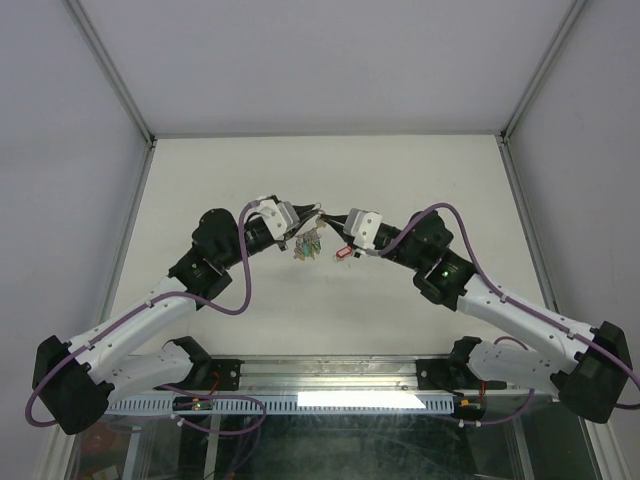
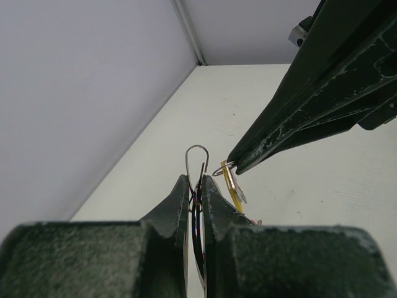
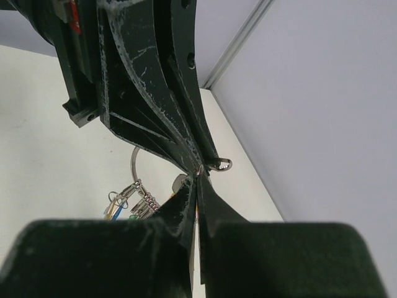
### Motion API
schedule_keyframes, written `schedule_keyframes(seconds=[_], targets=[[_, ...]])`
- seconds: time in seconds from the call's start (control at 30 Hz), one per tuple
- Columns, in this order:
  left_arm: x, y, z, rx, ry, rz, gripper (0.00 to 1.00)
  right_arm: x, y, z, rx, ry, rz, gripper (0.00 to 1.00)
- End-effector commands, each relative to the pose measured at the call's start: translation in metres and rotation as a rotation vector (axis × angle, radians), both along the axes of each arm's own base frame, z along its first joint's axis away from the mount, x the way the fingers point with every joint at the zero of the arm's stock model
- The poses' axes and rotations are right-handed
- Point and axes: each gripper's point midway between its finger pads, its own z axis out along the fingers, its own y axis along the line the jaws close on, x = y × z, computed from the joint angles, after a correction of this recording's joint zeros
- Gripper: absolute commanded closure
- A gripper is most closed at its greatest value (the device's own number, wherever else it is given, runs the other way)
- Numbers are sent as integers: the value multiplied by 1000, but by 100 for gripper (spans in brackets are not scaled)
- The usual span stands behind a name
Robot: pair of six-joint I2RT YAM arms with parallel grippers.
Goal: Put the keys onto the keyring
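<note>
Left pincer (image 2: pixel 196 180) clamping keyring (image 2: pixel 197 146) points at right pincer (image 2: pixel 232 162) pinching yellow key (image 2: pixel 233 186).

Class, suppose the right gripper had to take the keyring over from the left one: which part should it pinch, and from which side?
Probably the bare wire arc of the keyring poking past the tips of the left gripper, approached from beyond those tips. The rest sits between its fingers or carries hanging keys.

No legible text, label, brand, number or sign in any view right now; nothing to read.
</note>
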Motion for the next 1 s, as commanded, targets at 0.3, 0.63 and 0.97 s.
schedule_keyframes(seconds=[0.3, 0.63, 0.97], targets=[[-1, 4, 46, -72, -96, 3, 100, 9, 1, 48, 99, -98, -53, 100], [-1, 3, 44, -68, -93, -1, 100, 15, 4, 51, 109, -106, -78, 100], [0, 4, 45, -66, -93, 3, 100, 20, 8, 44, 81, -89, -104, 100]])
